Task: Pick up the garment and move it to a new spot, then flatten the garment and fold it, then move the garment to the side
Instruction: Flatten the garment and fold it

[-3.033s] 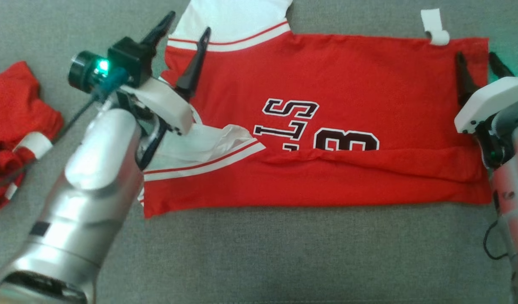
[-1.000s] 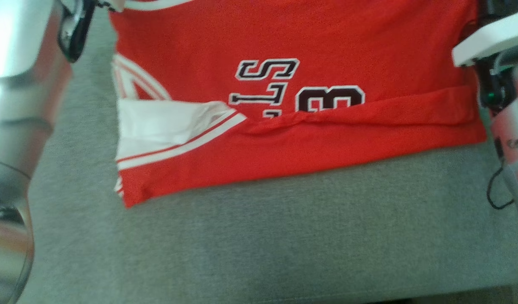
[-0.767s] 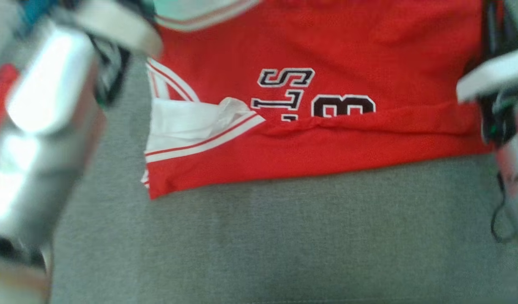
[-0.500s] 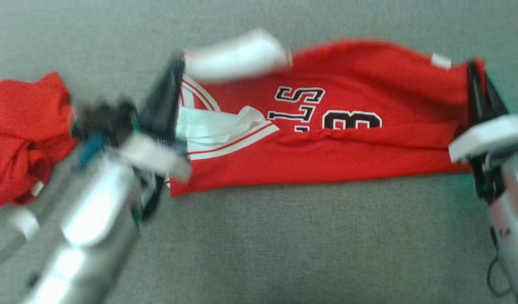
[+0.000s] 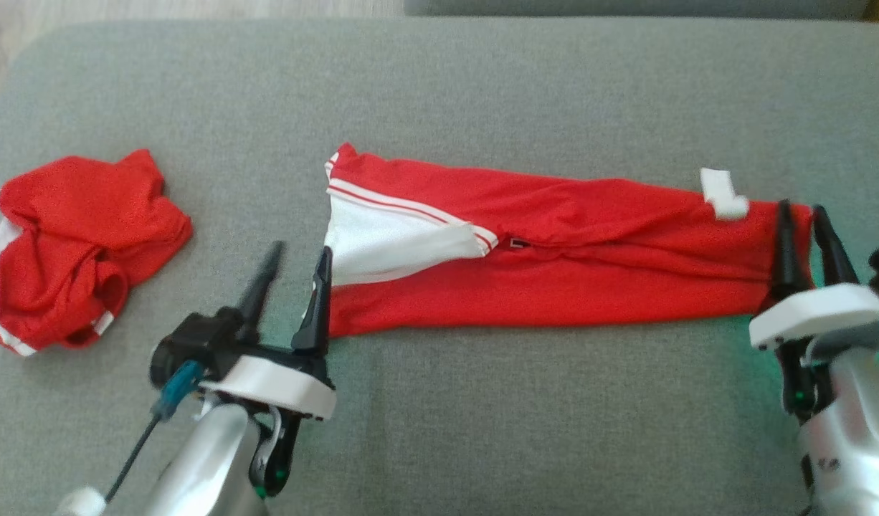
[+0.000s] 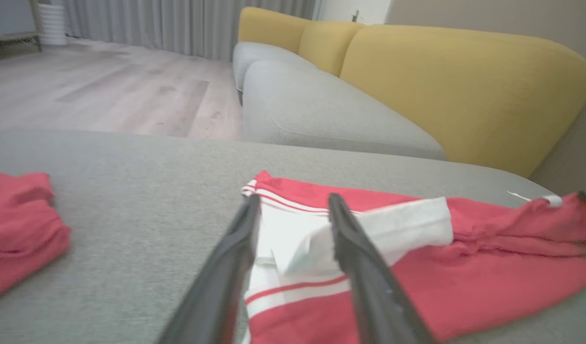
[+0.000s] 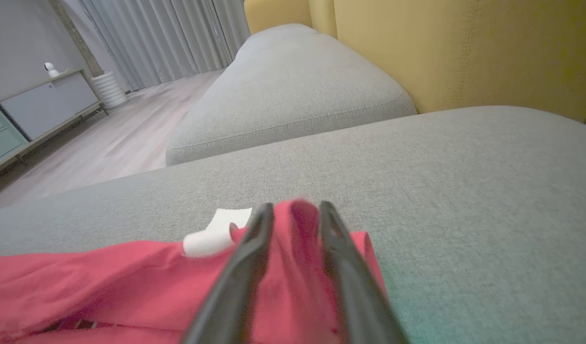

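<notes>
Jaws of left gripper (image 5: pixel 301 248) and right gripper (image 5: pixel 799 208) stand open. The garment (image 5: pixel 554 294) is limp; we have let go of its ends.

Crumpled red cloth (image 5: pixel 74 251) on grey cushion (image 5: pixel 518 430), yellow backrest (image 6: pixel 465 91), wooden floor (image 6: pixel 106 95), curtains (image 7: pixel 178 33)

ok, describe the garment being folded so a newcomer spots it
On the grey cushion, the folded jersey is the long flat red strip across the middle. Unlike the crumpled red heap at left, it carries a white tag near its right end.
</notes>
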